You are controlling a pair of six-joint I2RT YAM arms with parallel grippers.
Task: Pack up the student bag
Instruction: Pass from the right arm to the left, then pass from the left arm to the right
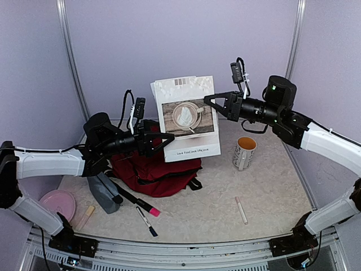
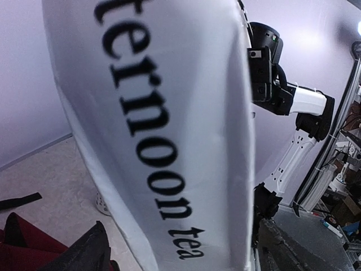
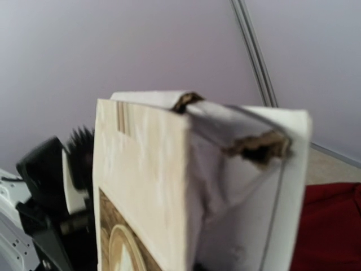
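A white book [image 1: 186,116] with a coffee-cup picture hangs upright in the air over the student bag [image 1: 152,172], a dark red backpack lying on the table. My right gripper [image 1: 210,100] is shut on the book's right edge; the right wrist view is filled by the book [image 3: 169,180], which hides my fingers. My left gripper [image 1: 169,138] is open at the book's lower left corner. In the left wrist view the printed spine [image 2: 169,113] stands between my two dark fingers [image 2: 79,254], wide apart.
A patterned mug [image 1: 244,152] stands right of the bag. A grey pouch [image 1: 104,192], a pink plate [image 1: 57,203], a pale tube [image 1: 84,217], a pink-tipped marker [image 1: 148,209] and a dark pen [image 1: 145,221] lie front left. A white pen [image 1: 241,210] lies front right.
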